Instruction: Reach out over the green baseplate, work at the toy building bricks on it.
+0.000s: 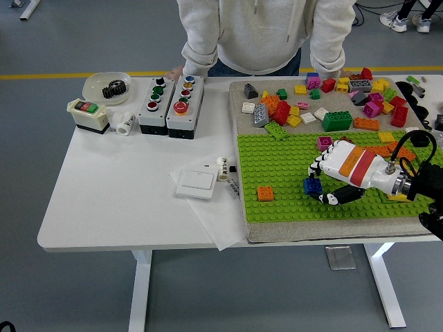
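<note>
Bricks (325,97) in many colours are lying loose on the grey mat (239,104) along the far side of the green baseplate (284,166), which is sitting on the right half of the white table (118,194). We are seeing the right hand (339,173) reaching in from the right over the baseplate, its fingers curling around a blue brick (312,185) and gripping it just above the studs near the plate's middle. An orange brick (265,194) is standing alone on the baseplate, well to the left of the blue one. We are noting a white switch (197,184) lying on paper beside the plate's left edge, and two button boxes (172,104) standing at the table's far side. A person in a light sweatshirt (256,34) is standing behind the table, resting both hands on its far edge.
</note>
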You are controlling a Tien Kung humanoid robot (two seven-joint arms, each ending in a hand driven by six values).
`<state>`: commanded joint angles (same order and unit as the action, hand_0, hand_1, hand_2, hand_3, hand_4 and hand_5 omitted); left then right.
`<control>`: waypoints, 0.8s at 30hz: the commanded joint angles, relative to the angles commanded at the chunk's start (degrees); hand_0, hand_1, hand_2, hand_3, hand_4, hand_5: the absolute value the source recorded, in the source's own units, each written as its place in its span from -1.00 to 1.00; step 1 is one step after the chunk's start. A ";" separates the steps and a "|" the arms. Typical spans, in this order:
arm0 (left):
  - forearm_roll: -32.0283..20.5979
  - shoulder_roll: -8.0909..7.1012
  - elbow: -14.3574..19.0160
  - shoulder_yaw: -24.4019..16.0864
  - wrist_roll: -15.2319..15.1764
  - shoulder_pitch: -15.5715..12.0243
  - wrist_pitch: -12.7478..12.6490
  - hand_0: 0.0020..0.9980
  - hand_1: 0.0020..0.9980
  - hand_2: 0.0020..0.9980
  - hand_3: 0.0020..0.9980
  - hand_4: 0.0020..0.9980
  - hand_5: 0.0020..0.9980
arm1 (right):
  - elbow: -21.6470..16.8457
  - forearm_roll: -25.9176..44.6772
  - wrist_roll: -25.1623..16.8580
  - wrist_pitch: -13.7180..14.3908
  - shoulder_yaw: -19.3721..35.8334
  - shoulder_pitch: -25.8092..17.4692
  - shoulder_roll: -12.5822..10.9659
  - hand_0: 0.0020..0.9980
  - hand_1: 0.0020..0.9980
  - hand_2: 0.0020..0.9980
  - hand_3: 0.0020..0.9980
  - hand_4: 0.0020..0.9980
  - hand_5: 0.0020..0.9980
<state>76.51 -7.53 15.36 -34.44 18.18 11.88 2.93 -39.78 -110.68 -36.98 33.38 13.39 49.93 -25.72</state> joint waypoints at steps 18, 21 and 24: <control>-0.13 -0.06 0.09 0.14 0.05 0.10 0.27 0.48 0.48 0.48 0.19 0.32 0.19 | 1.91 -1.95 0.00 1.73 -4.01 1.32 0.83 -0.32 -0.20 -0.05 -0.04 0.32 0.18; -0.09 -0.06 0.10 0.10 0.09 0.06 0.32 0.48 0.48 0.48 0.19 0.32 0.19 | 1.99 -2.10 0.00 1.83 -4.24 1.27 0.86 -0.31 -0.19 -0.05 -0.05 0.32 0.18; 0.02 -0.06 0.11 0.04 0.12 0.01 0.38 0.48 0.48 0.48 0.19 0.32 0.19 | 2.30 -2.26 0.00 1.82 -4.44 1.17 0.95 -0.31 -0.19 -0.05 -0.05 0.32 0.18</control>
<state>76.53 -7.59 15.47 -34.40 18.31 11.89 3.31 -37.48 -112.94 -36.98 35.21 8.95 51.10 -24.77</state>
